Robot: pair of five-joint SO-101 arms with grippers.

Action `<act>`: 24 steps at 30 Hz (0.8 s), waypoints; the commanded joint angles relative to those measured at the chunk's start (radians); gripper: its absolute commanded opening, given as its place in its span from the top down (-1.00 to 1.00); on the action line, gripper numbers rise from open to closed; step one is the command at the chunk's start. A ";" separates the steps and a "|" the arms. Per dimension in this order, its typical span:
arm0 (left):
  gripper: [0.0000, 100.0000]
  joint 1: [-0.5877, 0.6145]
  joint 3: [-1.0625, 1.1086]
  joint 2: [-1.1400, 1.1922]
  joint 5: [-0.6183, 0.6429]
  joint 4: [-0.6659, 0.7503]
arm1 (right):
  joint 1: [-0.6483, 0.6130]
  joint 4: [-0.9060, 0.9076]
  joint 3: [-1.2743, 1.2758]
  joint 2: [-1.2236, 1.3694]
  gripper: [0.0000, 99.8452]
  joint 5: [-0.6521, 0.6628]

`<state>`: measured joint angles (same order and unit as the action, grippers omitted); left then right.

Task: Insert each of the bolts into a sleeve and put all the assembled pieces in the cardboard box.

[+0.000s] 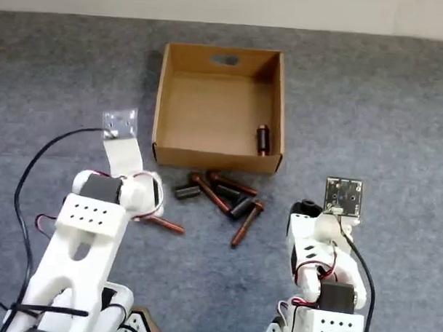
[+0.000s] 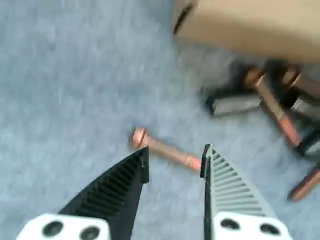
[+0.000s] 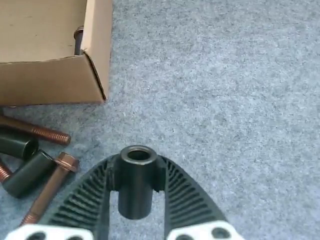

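While grey carpet covers the whole table, the cardboard box sits open at upper centre of the high view. The left arm fills the lower left and the right arm the lower right. Just below the box's front wall, at centre frame, loose bolts and dark sleeves lie in a small heap. The left gripper has its jaws spread, a lone copper bolt lying on the carpet across the gap between their tips. The right gripper pinches a black sleeve, its open bore showing, right of the heap. One assembled piece lies in the box's lower right corner.
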<state>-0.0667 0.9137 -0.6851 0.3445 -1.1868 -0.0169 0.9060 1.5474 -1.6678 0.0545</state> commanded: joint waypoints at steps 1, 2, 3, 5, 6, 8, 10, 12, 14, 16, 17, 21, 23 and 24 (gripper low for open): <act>0.61 -0.005 0.031 -0.002 0.006 -0.043 | -0.007 -0.001 -0.008 -0.010 0.99 -0.006; 0.61 -0.005 0.048 0.010 0.009 -0.038 | -0.007 -0.001 -0.008 -0.010 0.99 -0.006; 0.61 -0.005 0.062 0.027 0.009 -0.031 | -0.007 -0.001 -0.008 -0.010 0.99 -0.006; 0.61 -0.005 0.079 0.067 0.011 0.006 | -0.007 -0.001 -0.008 -0.010 0.99 -0.006; 0.61 -0.005 0.085 0.091 0.011 0.031 | -0.007 0.001 -0.008 -0.010 0.99 -0.006; 0.61 -0.005 0.091 0.150 0.014 0.081 | -0.007 0.002 -0.007 -0.010 0.99 -0.006; 0.61 -0.005 0.088 0.219 0.043 0.129 | -0.007 0.002 -0.007 -0.010 0.99 -0.008; 0.60 -0.005 0.087 0.285 0.083 0.173 | -0.007 0.002 -0.007 -0.010 0.99 -0.008; 0.60 -0.005 0.087 0.340 0.101 0.222 | -0.007 0.002 -0.007 -0.010 0.99 -0.008; 0.60 -0.005 0.087 0.383 0.103 0.267 | -0.007 0.002 -0.007 -0.010 0.99 -0.008; 0.60 -0.005 0.087 0.395 0.103 0.287 | -0.007 0.002 -0.007 -0.010 0.99 -0.008; 0.60 -0.005 0.087 0.404 0.104 0.348 | -0.007 0.002 -0.007 -0.010 0.99 -0.008; 0.60 -0.005 0.087 0.406 0.104 0.377 | -0.007 0.002 -0.007 -0.010 0.99 -0.008; 0.60 -0.007 0.087 0.406 0.104 0.391 | -0.007 0.002 -0.007 -0.010 0.99 -0.008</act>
<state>-0.0698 1.0042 -0.2831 0.4396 -0.8355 -0.0169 0.9060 1.5474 -1.6678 0.0545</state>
